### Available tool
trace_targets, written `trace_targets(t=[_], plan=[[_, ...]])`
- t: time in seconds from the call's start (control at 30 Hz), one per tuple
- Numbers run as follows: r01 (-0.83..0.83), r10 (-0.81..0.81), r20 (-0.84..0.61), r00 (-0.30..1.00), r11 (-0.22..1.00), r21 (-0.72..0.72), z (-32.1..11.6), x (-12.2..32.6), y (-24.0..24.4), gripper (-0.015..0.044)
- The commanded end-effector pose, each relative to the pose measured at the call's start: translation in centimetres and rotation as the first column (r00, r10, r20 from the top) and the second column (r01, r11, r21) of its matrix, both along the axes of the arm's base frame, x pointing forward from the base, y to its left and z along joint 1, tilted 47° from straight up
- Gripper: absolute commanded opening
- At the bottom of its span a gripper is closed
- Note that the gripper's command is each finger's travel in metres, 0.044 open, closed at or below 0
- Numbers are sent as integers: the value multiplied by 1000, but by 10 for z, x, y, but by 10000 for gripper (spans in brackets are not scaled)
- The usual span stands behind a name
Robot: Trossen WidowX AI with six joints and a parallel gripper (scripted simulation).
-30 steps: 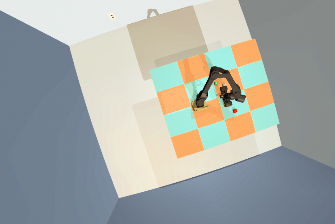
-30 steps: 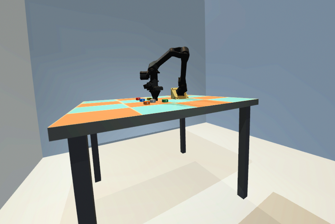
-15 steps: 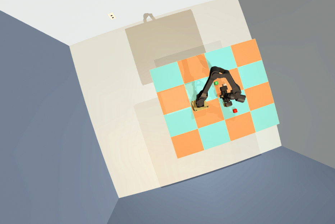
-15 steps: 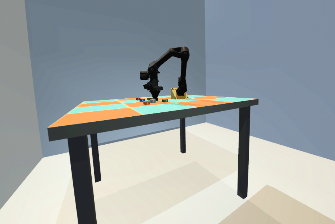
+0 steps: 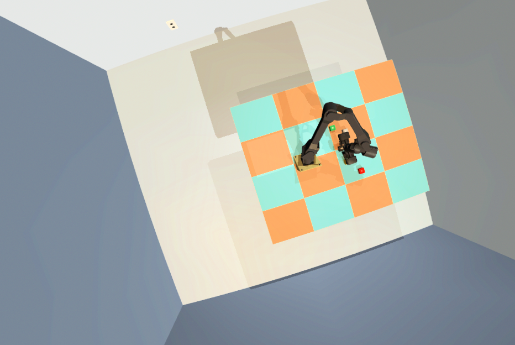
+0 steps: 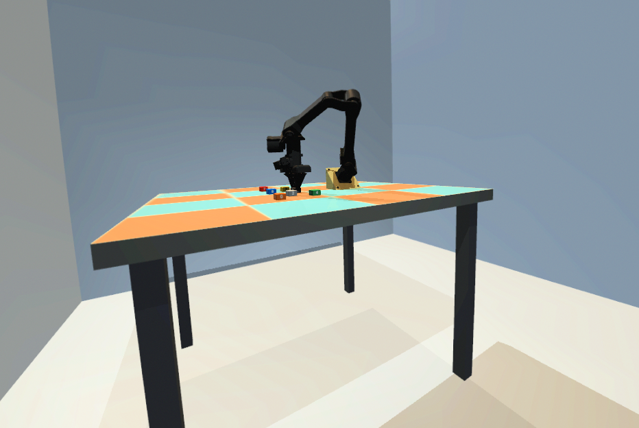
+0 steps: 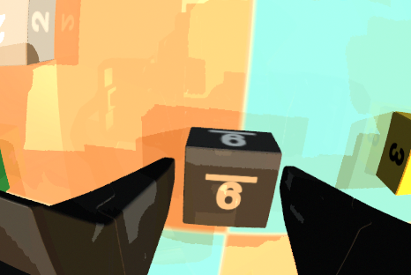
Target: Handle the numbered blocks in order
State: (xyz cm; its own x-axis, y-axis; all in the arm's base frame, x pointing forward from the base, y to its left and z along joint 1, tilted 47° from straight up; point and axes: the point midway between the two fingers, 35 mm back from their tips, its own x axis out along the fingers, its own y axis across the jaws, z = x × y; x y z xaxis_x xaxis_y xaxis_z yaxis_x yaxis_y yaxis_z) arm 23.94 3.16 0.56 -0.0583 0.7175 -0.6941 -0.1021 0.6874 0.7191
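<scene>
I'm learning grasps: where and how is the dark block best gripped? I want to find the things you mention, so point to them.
Probably by its left and right faces in the wrist view, from above: the dark block [image 5: 341, 147] [image 7: 227, 191] sits flat, and the fingers flank those opposite faces, with gaps.

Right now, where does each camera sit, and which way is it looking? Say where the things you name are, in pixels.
Top: high above, looking down at the checkered table [image 5: 291, 220] [image 6: 288, 227] [image 7: 132, 33]; the whole black arm [image 5: 358, 128] [image 6: 350, 128] shows, bent over it.
Exterior: beside the table, just above its top, looking across; the arm shows from the side.
Wrist: on the arm, looking down past the end effector [image 5: 344, 147] [image 6: 295, 190] [image 7: 228, 165]; only its two fingers show.
Top and exterior share the red block [image 5: 361, 171] [image 6: 263, 188].
</scene>
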Motion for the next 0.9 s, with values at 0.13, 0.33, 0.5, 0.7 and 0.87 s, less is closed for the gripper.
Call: trace_targets(t=[0.13, 0.33, 0.5, 0.7, 0.87], plan=[[3, -3, 0, 1000, 1000, 2, 0, 0, 0, 400], [3, -3, 0, 1000, 1000, 0, 16, 2, -18, 400], [3, -3, -1, 1000, 1000, 0, 25, 3, -26, 400], [45, -45, -3, 999, 999, -12, 92, 18, -4, 400], [85, -85, -6, 996, 996, -6, 164, 11, 25, 400]])
